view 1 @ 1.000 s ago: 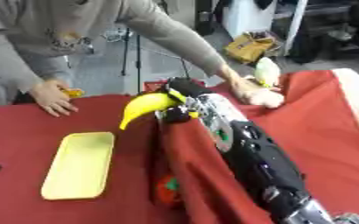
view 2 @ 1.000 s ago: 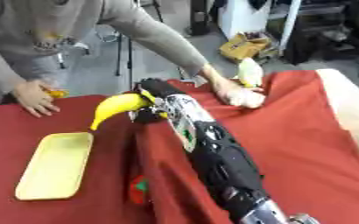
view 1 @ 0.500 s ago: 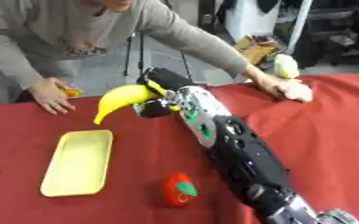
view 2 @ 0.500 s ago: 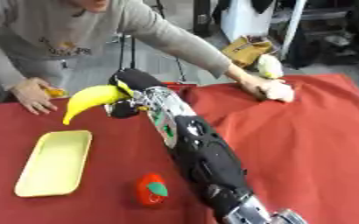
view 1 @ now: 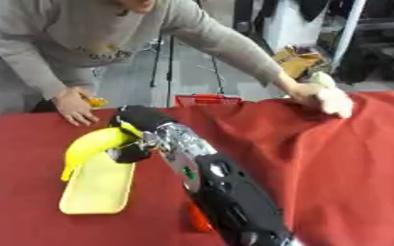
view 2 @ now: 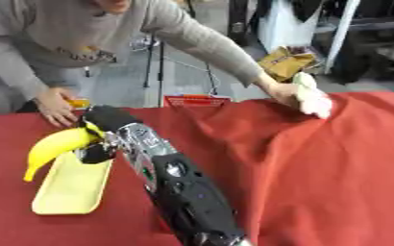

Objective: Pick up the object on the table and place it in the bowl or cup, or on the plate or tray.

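Note:
A yellow banana hangs just above the far end of the pale yellow tray, which lies on the red cloth at the left. My right hand is shut on the banana's right end, the black arm reaching in from the lower right. A small red object shows beside the arm, mostly hidden by it. My left hand is not in view.
A person leans over the far edge. One hand rests on the cloth at the far left next to a small orange thing. The other hand holds a pale object at the far right, where the cloth is rumpled.
My right hand has carried the banana left, from mid table to above the tray's far end. The camera has also shifted; the person's far right hand stayed on the cloth.

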Motion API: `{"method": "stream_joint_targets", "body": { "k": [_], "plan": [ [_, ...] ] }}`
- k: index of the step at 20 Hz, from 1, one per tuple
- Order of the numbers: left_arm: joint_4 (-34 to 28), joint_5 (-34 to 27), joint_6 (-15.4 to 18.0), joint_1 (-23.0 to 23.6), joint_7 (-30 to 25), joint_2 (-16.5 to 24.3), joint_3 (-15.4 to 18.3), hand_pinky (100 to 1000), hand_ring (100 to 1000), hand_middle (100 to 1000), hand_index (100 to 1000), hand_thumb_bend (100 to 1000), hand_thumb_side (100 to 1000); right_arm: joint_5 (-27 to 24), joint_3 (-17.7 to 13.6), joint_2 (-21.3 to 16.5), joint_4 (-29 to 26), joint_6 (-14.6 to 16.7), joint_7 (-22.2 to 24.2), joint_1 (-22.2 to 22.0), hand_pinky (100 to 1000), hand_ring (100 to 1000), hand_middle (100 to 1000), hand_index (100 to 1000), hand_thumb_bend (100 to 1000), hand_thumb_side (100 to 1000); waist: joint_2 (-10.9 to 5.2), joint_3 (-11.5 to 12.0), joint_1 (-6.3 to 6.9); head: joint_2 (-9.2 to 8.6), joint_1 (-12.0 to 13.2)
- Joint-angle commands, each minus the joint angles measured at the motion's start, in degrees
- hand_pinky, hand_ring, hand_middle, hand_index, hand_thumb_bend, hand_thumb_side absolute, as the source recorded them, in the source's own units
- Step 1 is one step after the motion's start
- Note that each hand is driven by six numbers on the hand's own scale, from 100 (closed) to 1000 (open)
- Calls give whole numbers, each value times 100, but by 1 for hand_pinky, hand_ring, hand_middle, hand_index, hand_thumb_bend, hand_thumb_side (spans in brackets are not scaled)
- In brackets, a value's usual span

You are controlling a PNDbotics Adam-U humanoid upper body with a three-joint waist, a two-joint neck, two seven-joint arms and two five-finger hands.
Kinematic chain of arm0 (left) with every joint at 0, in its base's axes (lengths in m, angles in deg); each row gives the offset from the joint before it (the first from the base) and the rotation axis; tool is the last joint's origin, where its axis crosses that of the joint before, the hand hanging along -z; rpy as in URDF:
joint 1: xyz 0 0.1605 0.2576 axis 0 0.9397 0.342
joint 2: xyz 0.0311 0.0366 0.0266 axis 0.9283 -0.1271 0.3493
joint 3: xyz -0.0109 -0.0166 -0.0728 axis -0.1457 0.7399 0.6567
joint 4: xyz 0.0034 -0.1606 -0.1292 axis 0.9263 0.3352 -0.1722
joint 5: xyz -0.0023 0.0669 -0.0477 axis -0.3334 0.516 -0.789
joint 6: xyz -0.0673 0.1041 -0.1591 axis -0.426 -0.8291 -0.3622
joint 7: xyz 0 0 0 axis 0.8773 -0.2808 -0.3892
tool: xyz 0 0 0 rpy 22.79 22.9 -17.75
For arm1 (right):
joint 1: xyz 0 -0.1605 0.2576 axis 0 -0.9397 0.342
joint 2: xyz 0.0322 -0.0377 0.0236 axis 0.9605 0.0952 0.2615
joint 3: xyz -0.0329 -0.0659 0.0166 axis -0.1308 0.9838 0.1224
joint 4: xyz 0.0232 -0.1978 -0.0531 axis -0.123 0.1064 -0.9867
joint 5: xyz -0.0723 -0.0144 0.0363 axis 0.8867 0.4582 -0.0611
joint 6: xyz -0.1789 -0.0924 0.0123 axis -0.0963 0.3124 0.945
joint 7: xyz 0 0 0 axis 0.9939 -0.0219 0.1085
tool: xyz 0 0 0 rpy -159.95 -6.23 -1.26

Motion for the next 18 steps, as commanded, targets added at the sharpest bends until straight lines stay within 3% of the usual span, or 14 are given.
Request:
{"method": "stream_joint_targets", "body": {
  "k": [1, 2, 7, 11, 12, 18],
  "plan": [
    [-115, -21, 10, -117, 8, 65, -17, 524, 780, 740, 697, 620, 894, 264, 24, 202, 5, -56, -268, 23, 342, 420, 472, 569, 134, 413, -78, 133, -62, -123, -62],
    [-119, -23, 10, -132, 8, 60, -21, 524, 780, 740, 697, 620, 894, 360, 8, 258, 16, -105, -394, -15, 346, 423, 475, 573, 185, 459, -65, 230, -67, -148, -85],
    [-131, -35, 12, -184, -8, 30, -44, 524, 779, 740, 696, 620, 893, 892, -38, 446, 86, -393, -1186, -170, 381, 457, 508, 610, 265, 518, -16, 473, -83, -228, -144],
    [-138, -40, 12, -215, -19, 19, -51, 523, 778, 739, 696, 618, 893, 1464, -148, 519, 367, -572, -1516, -287, 390, 470, 517, 619, 205, 522, 18, 540, -95, -289, -182],
    [-141, -41, 14, -222, -18, 15, -48, 523, 777, 738, 696, 618, 893, 1573, -237, 494, 462, -669, -1537, -333, 376, 463, 510, 609, 140, 498, 34, 554, -100, -316, -181],
    [-147, -65, 17, -257, -29, 3, -58, 523, 777, 738, 696, 619, 894, 1998, -689, 398, 818, -1224, -1673, -355, 368, 458, 508, 609, 122, 488, 113, 604, -118, -397, -222]
  ]
}}
